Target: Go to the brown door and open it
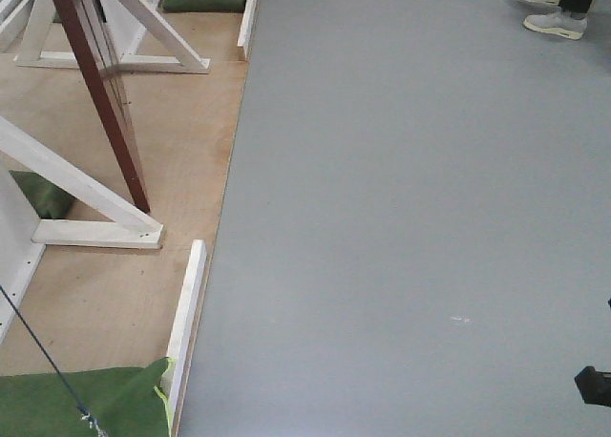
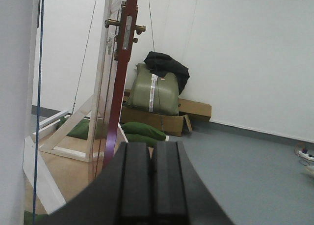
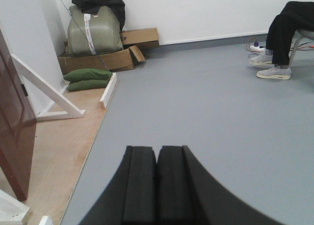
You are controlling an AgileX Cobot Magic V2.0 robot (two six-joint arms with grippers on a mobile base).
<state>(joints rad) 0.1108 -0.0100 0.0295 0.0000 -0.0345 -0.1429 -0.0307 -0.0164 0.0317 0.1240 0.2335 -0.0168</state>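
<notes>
Left gripper (image 2: pixel 151 154), right gripper (image 3: pixel 157 158): closed (empty)

Glossy reddish-brown panelled wooden door (image 3: pixel 12 131) showing plain sheen; curved brass lever handle (image 2: pixel 112 23) glinting gold; smooth flat floor (image 1: pixel 410 218) showing plain grey

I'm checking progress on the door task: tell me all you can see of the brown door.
The brown door is tall, glossy reddish-brown wood with raised panel moulding. The left wrist view shows it edge-on, with brass lever handles on both faces and a metal latch plate. It stands upright over the plywood floor between white braces, apparently swung open. Nothing grips it.
</notes>
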